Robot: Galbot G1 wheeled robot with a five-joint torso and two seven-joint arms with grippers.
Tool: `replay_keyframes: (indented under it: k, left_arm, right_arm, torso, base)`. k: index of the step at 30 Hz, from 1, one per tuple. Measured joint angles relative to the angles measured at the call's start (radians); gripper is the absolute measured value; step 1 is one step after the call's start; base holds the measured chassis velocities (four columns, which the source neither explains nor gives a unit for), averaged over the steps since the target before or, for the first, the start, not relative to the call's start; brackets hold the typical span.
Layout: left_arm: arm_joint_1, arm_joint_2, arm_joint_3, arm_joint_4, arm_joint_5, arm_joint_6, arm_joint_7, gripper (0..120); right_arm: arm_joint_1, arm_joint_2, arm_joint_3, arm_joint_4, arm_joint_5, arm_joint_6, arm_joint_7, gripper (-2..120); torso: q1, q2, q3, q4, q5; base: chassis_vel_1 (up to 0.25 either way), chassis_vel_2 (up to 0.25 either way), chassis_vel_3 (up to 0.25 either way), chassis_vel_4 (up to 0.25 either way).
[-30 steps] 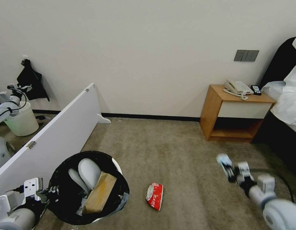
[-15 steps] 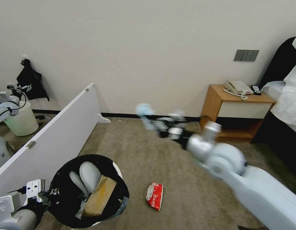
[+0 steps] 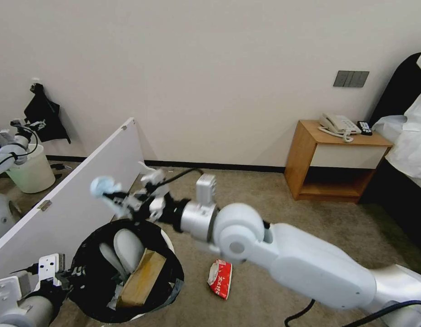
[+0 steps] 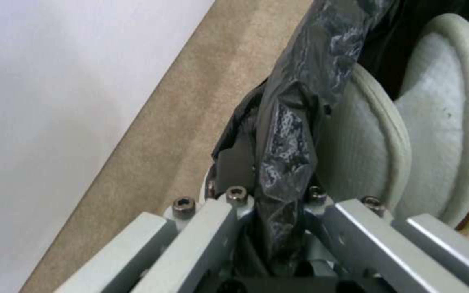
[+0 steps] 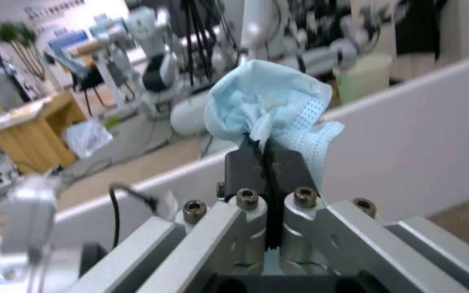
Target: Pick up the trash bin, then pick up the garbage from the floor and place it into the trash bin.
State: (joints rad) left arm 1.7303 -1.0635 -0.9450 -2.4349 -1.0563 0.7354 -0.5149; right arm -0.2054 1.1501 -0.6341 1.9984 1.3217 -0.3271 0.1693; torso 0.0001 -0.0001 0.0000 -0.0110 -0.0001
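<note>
Left gripper (image 3: 67,276): you see it nearest you, clamped tight on the trash bin's rim, with the crinkly black bag squeezed between its metal fingers (image 4: 234,203).
Trash bin (image 3: 90,236): round and white, with a shiny, wrinkled black bag folded over the rim. It stands upright on the carpet, mouth open to the ceiling.
Inside the bin: two soft white slippers (image 3: 124,243) stand on end, toes up, leaning on the far wall of the bin. A flat brown paper bag (image 3: 142,274) lies slanted just beside them, its long side running from the near rim toward the far rim.
Red snack packet (image 3: 221,278): flat and shiny, on the carpet near the bin, on its right. Its long side points away from you.
Right gripper (image 3: 114,196): you see it above the bin's far rim, reaching across from the right. Its dark fingertips (image 5: 245,162) are pressed together on the pale-blue mask (image 5: 264,103).
Mask: soft, thin cloth, scrunched into a ball, held in the air above the bin's far edge.
White board (image 3: 78,190): smooth and flat, standing on edge just left of the bin.
Wooden nightstand (image 3: 333,159): boxy, well beyond the bin, against the wall.
</note>
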Motion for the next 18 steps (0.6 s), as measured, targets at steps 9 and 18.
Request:
replay_keyframes:
  k: [9,18]
  left_arm:
    - [0.002,0.002,-0.007,-0.005,0.0,0.0,-0.002,3]
    - [0.003,0.002,-0.003,-0.005,0.001,0.0,-0.003,3]
  right_arm:
    - [-0.038,-0.027,-0.062,0.005,-0.004,-0.086,0.066,0]
    - [-0.052,-0.01,-0.118,-0.022,0.01,-0.162,0.138,0]
  torso:
    - [0.0,0.0,0.0,-0.0004,0.0001]
    - [0.0,0.0,0.0,0.0,0.0]
  base:
    - [0.0,0.0,0.0,0.0]
    - [0.0,0.0,0.0,0.0]
